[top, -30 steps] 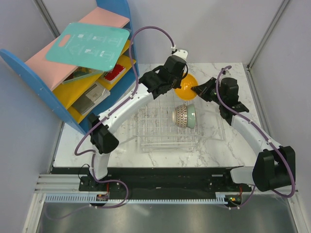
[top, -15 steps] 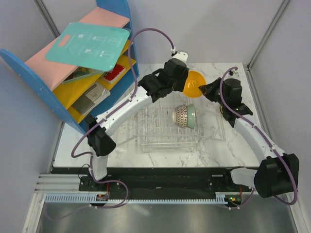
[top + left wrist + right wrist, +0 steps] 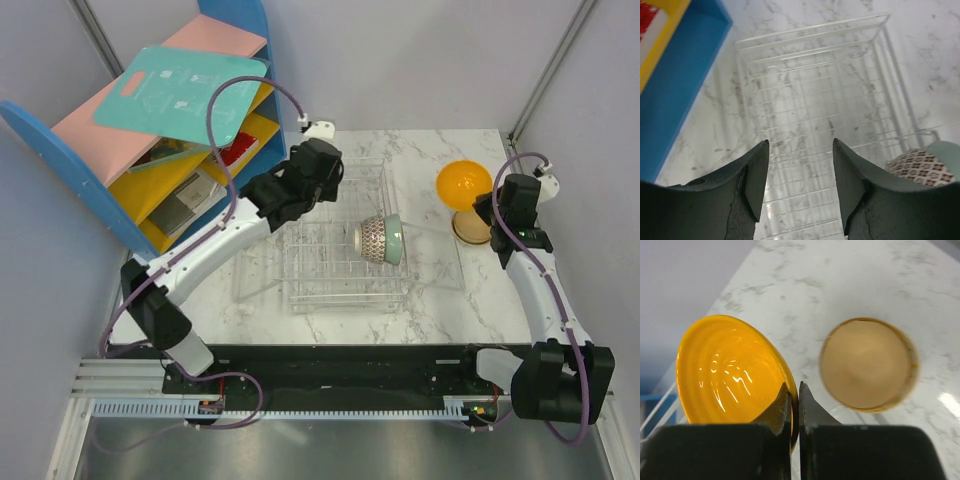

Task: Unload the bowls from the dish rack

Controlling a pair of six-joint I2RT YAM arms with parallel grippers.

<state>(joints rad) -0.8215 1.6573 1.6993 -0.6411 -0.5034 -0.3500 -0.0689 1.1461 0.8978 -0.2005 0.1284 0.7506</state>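
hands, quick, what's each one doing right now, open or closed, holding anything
left hand: open, holding nothing, above the dish rack
right hand: closed on the rim of the orange bowl

The left arm and right arm are white links with black joint housings; a purple cable loops behind the left gripper; its fingers are matte black, thick, tapered.

Markings on the teal board are unreadable.
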